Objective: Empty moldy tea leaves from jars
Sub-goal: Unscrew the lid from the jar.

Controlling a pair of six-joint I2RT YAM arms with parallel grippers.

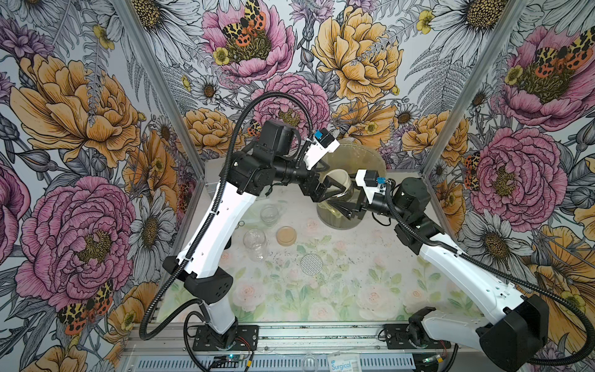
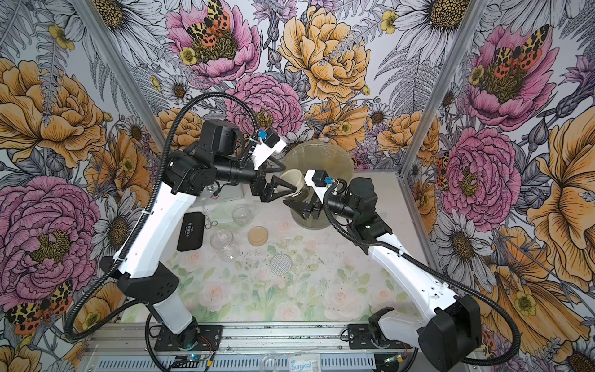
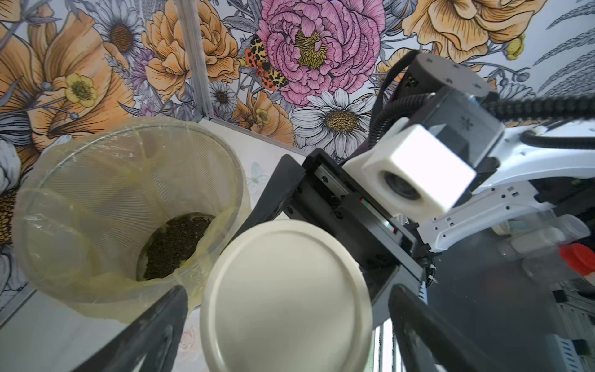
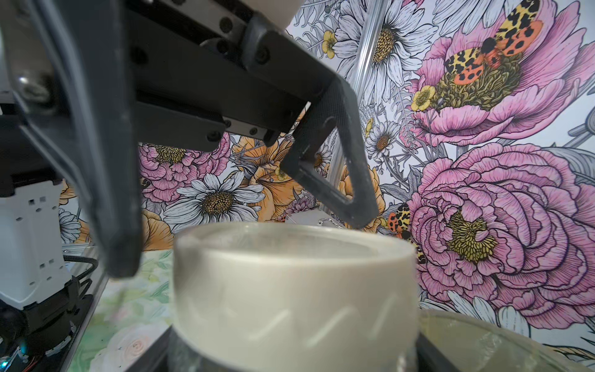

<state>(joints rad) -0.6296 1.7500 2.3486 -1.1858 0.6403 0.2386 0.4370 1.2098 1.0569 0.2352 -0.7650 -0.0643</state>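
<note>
Two robot arms meet over the far right part of a floral-printed tabletop (image 1: 354,290), beside a tall translucent bin (image 1: 370,151) lined with a yellow bag that stands at the far edge. The right tool (image 1: 342,195) is clamped on the glass body of a small clear jar (image 1: 347,190), holding it off the tabletop against the bin's near side. The jar is tilted: its long axis slants, with the closed cream lid (image 3: 286,296) pointing up and toward the left arm and the base toward the right arm. Dark tea leaves (image 2: 302,194) show dimly through the glass below the lid. The left tool (image 1: 335,178) is spread wide, one finger on either side of the lid; I cannot tell if they touch it. In the left wrist view, a dark leaf heap (image 3: 175,244) lies at the bottom of the bin. In both top views, two empty jars (image 1: 269,214) (image 1: 254,244) stand upright with open mouths in the far left part of the tabletop. A tan lid (image 1: 286,235) lies flat just beside them, and a silver dotted lid (image 1: 311,264) lies flat near the middle. Dark crumbs speck the surface around both lids.
</note>
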